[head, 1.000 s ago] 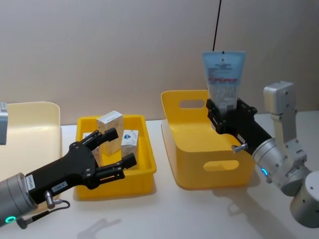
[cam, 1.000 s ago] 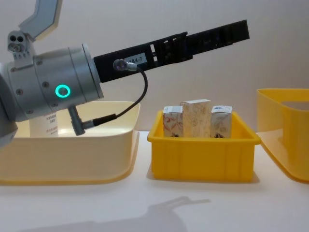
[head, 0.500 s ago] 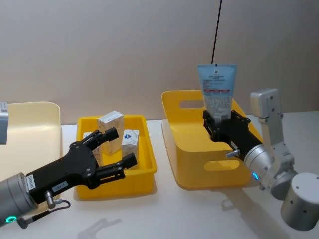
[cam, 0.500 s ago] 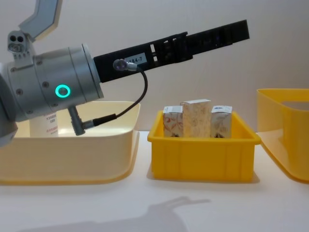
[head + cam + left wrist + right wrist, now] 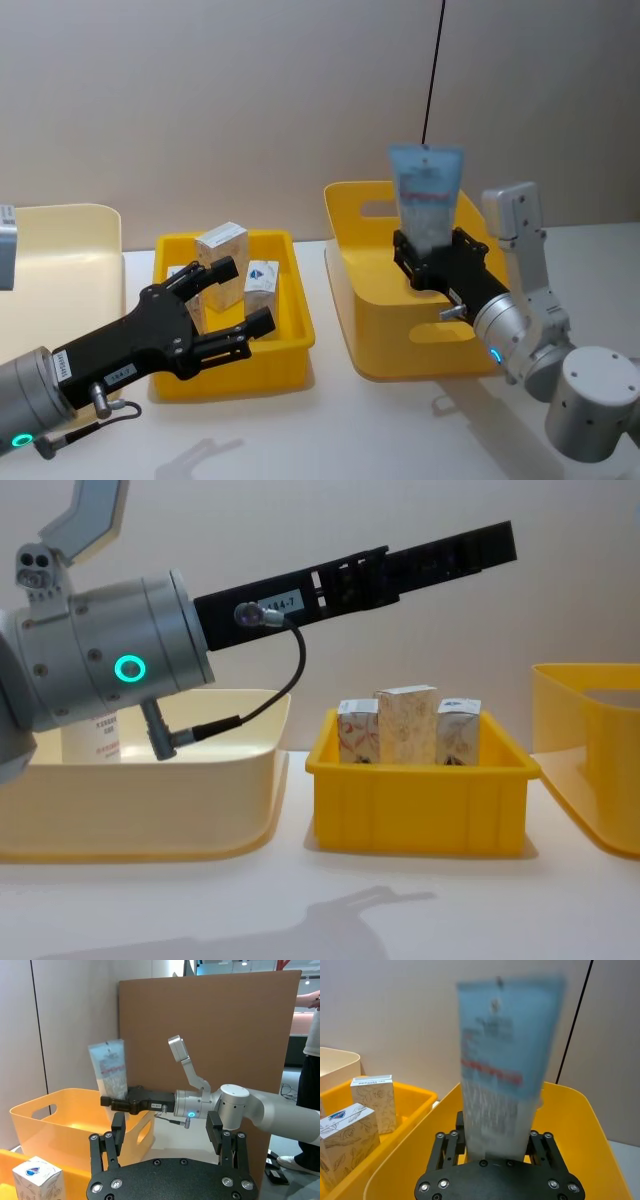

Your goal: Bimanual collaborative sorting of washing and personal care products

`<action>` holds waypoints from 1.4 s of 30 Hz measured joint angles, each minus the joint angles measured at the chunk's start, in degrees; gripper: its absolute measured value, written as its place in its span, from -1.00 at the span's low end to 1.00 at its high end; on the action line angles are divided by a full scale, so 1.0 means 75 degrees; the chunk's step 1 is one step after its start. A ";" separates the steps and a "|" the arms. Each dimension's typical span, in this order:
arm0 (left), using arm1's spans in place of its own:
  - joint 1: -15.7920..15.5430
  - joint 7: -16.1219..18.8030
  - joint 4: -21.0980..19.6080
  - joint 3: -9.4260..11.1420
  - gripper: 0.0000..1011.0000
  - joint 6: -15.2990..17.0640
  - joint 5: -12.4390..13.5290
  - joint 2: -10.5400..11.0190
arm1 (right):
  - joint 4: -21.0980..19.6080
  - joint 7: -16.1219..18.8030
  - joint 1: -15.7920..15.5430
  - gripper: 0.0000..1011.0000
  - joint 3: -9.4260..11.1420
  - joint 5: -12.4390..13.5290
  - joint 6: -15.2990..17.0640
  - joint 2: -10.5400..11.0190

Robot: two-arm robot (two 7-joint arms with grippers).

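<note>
Head view: what is the right tool (image 5: 432, 264) doing?
— It is opening its jaws to let go of the lower end of a pale blue and white squeeze tube (image 5: 427, 195). The tube is upright, flat crimped end up, with the red marks facing the camera.

Where is that tube sitting?
— It is hanging over the inside of the large yellow bin (image 5: 390, 345), toward the bin's right wall. Most of its length is standing above the rim. The right arm is reaching in from the lower right.

And the left tool (image 5: 240, 298)?
— Its fingers are standing well apart and gripping nothing. It is hovering at the front of the small yellow tray (image 5: 240, 372), and the chest view is showing it clear above the cartons (image 5: 221, 258).

How are the cartons standing?
— Three whitish cartons with faint patterned print are standing upright, side by side, inside the small tray. The middle one is rising slightly above the other two.

What is lying around them?
— The small tray is sitting between the large yellow bin on the right and a pale cream bin (image 5: 60, 262) on the left. All three are resting on the white bench (image 5: 330, 425), each a little apart from the next.
</note>
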 joint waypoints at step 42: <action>0.0000 0.0000 0.0000 0.0000 0.98 0.0000 0.0000 0.0000 | -0.0141 0.0591 -0.0068 0.98 0.0045 0.0086 -0.0732 -0.0058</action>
